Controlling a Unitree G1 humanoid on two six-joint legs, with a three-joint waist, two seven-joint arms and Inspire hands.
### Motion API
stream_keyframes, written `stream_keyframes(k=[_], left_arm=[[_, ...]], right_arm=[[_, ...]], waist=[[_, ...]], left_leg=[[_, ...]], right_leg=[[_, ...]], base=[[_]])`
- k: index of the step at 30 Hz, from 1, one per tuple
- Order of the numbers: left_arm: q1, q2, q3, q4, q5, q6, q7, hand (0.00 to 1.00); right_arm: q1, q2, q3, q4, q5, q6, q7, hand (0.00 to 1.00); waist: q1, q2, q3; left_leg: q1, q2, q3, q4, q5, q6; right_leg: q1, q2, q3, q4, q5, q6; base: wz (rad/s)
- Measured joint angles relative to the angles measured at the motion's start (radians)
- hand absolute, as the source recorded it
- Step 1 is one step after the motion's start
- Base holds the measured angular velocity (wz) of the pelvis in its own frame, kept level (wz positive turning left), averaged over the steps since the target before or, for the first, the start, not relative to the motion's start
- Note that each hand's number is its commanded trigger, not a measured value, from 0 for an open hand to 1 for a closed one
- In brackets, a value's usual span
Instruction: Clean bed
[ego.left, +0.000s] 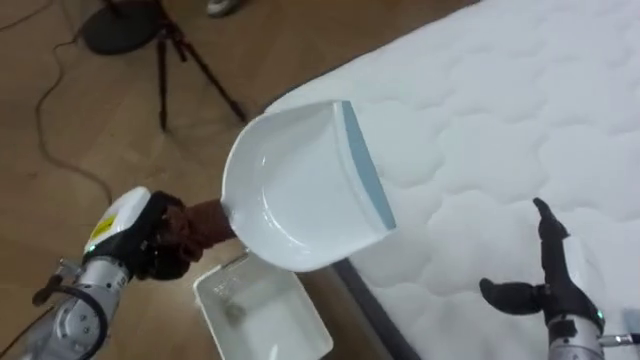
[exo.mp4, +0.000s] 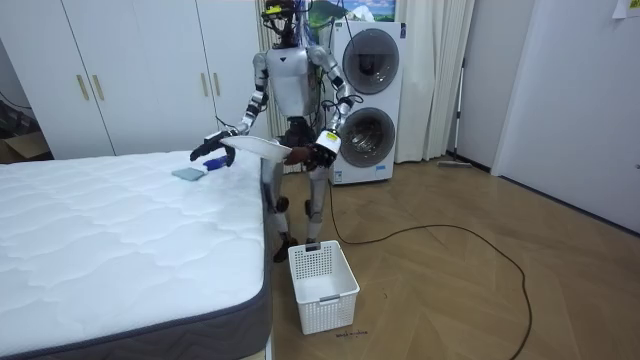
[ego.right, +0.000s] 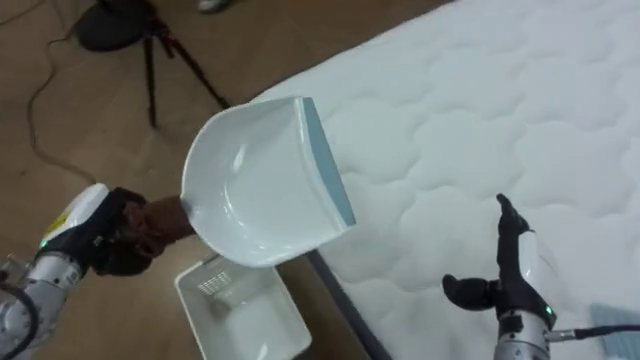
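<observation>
Beside the mattress (ego.left: 480, 120), basket (ego.left: 265, 310) under dustpan (ego.left: 300, 190) in left hand (ego.left: 158, 240), tripod (ego.left: 180, 45) beyond

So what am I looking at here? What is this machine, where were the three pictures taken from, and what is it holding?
It is a robot shaped like a person, standing at the corner of a mattress. One picture comes from a camera across the room and shows the whole robot. The other two come from the two eyes of a camera on its head, looking down, so they show nearly the same thing. Its left hand is curled round the brown handle of a white dustpan, held in the air by the mattress's corner. Its right hand is open above the mattress and holds nothing. A small bluish flat thing lies on the mattress near that hand; I can't tell what it is. A white basket stands on the floor beside the mattress.
</observation>
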Motion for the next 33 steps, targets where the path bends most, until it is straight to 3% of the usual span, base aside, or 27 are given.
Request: stream_keyframes(k=[1, 2, 3, 5, 6, 7, 8, 10, 12, 18, 20, 21, 22, 23, 25, 27, 31, 32, 33], left_arm=[[0.001, -0.020, 0.002, -0.006, -0.010, 0.003, 0.004, 1.00], [0.002, -0.028, 0.004, -0.012, -0.021, 0.004, 0.009, 1.00], [0.002, -0.041, 0.004, -0.020, -0.038, 0.003, 0.024, 1.00], [0.000, -0.063, 0.004, -0.020, -0.043, 0.004, 0.036, 1.00], [0.017, -0.080, 0.004, -0.016, -0.053, 0.003, 0.039, 1.00], [0.028, -0.095, 0.004, -0.003, -0.063, 0.004, 0.039, 1.00], [0.029, -0.100, 0.003, 0.004, -0.070, 0.003, 0.039, 1.00], [0.024, -0.120, 0.001, 0.025, -0.077, 0.001, 0.038, 1.00], [0.030, -0.129, -0.001, 0.029, -0.078, 0.001, 0.038, 1.00], [0.084, -0.159, 0.012, 0.031, -0.116, 0.001, 0.043, 1.00], [0.106, -0.171, 0.013, 0.032, -0.119, 0.001, 0.044, 1.00], [0.126, -0.183, 0.016, 0.033, -0.119, 0.000, 0.044, 1.00], [0.155, -0.200, 0.038, 0.033, -0.118, -0.002, 0.044, 1.00], [0.180, -0.213, 0.060, 0.035, -0.118, -0.002, 0.044, 1.00], [0.186, -0.227, 0.073, 0.059, -0.118, -0.002, 0.038, 1.00], [0.185, -0.231, 0.073, 0.084, -0.118, -0.010, 0.026, 1.00], [0.184, -0.231, 0.080, 0.132, -0.118, -0.022, 0.019, 1.00], [0.184, -0.231, 0.080, 0.140, -0.118, -0.022, 0.019, 0.85], [0.184, -0.231, 0.080, 0.156, -0.118, -0.021, 0.019, 0.57]], right_arm=[[0.000, 0.001, 0.000, 0.002, 0.002, -0.003, -0.004, 0.00], [0.000, 0.002, 0.003, 0.002, 0.006, -0.006, -0.005, 0.00], [-0.003, 0.004, 0.016, 0.002, 0.009, -0.009, -0.006, 0.00], [-0.003, 0.019, 0.022, 0.002, 0.020, -0.010, -0.002, 0.00], [-0.002, 0.030, 0.023, 0.001, 0.028, -0.010, 0.006, 0.00], [-0.002, 0.041, 0.023, 0.001, 0.028, -0.011, 0.017, 0.00], [-0.002, 0.046, 0.023, 0.001, 0.029, -0.012, 0.023, 0.00], [0.016, 0.066, 0.005, 0.002, 0.031, -0.013, 0.036, 0.00], [0.026, 0.076, -0.009, 0.002, 0.030, -0.015, 0.045, 0.00], [0.056, 0.084, -0.044, -0.001, 0.042, -0.027, 0.092, 0.00], [0.056, 0.090, -0.060, -0.005, 0.024, -0.030, 0.118, 0.00], [0.053, 0.091, -0.063, -0.009, 0.013, -0.030, 0.134, 0.00], [0.040, 0.098, -0.063, -0.010, -0.011, -0.035, 0.156, 0.00], [0.034, 0.108, -0.062, -0.008, -0.024, -0.044, 0.176, 0.00], [0.043, 0.110, -0.063, -0.007, -0.043, -0.052, 0.193, 0.00], [0.052, 0.111, -0.068, -0.004, -0.044, -0.049, 0.209, 0.00], [0.064, 0.115, -0.072, 0.008, -0.044, -0.048, 0.234, 0.00], [0.065, 0.114, -0.072, 0.013, -0.044, -0.048, 0.234, 0.00], [0.065, 0.114, -0.072, 0.026, -0.044, -0.045, 0.234, 0.00]], waist=[[0.013, -0.009, -0.0006], [0.023, -0.015, -0.0010], [0.044, -0.030, -0.0002], [0.046, -0.053, 0.0043], [0.059, -0.059, 0.0017], [0.050, -0.060, -0.0004], [0.040, -0.059, -0.0002], [-0.010, -0.058, -0.0017], [-0.039, -0.058, -0.0017], [-0.040, -0.052, -0.0028], [-0.038, -0.049, -0.0054], [-0.005, -0.044, -0.0087], [0.035, -0.039, -0.0105], [0.047, -0.036, -0.0103], [0.035, -0.035, -0.0103], [0.020, -0.036, -0.0101], [0.006, -0.057, -0.0068], [0.005, -0.059, -0.0065], [0.005, -0.063, -0.0067]], left_leg=[[0.037, -0.005, 0.073, -0.029, 0.002, -0.002], [0.052, -0.009, 0.108, -0.040, 0.002, -0.003], [0.071, -0.018, 0.160, -0.048, 0.002, -0.004], [0.073, -0.029, 0.128, -0.038, 0.005, -0.008], [0.072, -0.038, 0.038, -0.034, 0.007, -0.011], [0.069, -0.038, -0.043, -0.023, 0.007, -0.011], [0.069, -0.038, -0.070, -0.023, 0.007, -0.011], [0.071, -0.026, -0.072, -0.026, 0.009, -0.015], [0.074, -0.025, -0.066, -0.026, 0.009, -0.015], [0.115, -0.014, -0.011, -0.035, 0.006, -0.025], [0.126, -0.018, 0.001, -0.045, 0.009, -0.033], [0.131, -0.019, -0.026, -0.042, 0.011, -0.035], [0.134, -0.033, -0.184, -0.041, 0.011, -0.035], [0.139, -0.050, -0.391, -0.040, 0.011, -0.036], [0.151, -0.067, -0.521, -0.042, 0.011, -0.036], [0.170, -0.070, -0.527, -0.063, 0.013, -0.038], [0.192, -0.061, -0.470, -0.104, 0.018, -0.047], [0.194, -0.060, -0.466, -0.106, 0.018, -0.047], [0.196, -0.057, -0.458, -0.108, 0.018, -0.049]], right_leg=[[0.050, -0.045, -0.059, 0.046, -0.035, 0.012], [0.077, -0.067, -0.082, 0.049, -0.049, 0.022], [0.121, -0.098, -0.108, 0.021, -0.068, 0.047], [0.120, -0.093, -0.107, -0.055, -0.075, 0.050], [0.123, -0.077, -0.073, -0.095, -0.072, 0.045], [0.153, -0.057, -0.060, -0.150, -0.059, 0.032], [0.170, -0.049, -0.062, -0.180, -0.053, 0.032], [0.190, -0.024, -0.055, -0.236, -0.017, 0.029], [0.188, -0.024, -0.052, -0.235, -0.014, 0.029], [0.182, -0.001, 0.010, -0.237, -0.006, 0.020], [0.168, 0.015, 0.062, -0.233, -0.003, 0.019], [0.151, 0.031, 0.117, -0.230, 0.007, 0.012], [0.138, 0.051, 0.171, -0.231, 0.024, 0.001], [0.138, 0.074, 0.225, -0.238, 0.038, -0.006], [0.140, 0.090, 0.264, -0.234, 0.042, -0.009], [0.137, 0.106, 0.293, -0.230, 0.044, -0.010], [0.119, 0.136, 0.342, -0.214, 0.057, -0.016], [0.120, 0.139, 0.347, -0.214, 0.057, -0.017], [0.119, 0.145, 0.355, -0.215, 0.059, -0.019]], base=[[-1.75], [-1.80], [-1.54], [-1.50], [-1.61], [-1.44], [-0.83], [-0.27], [-0.09], [-0.29], [-0.62], [-1.49], [-2.01], [-1.64], [-0.76], [-0.56], [-0.47], [-0.26], [-0.17]])
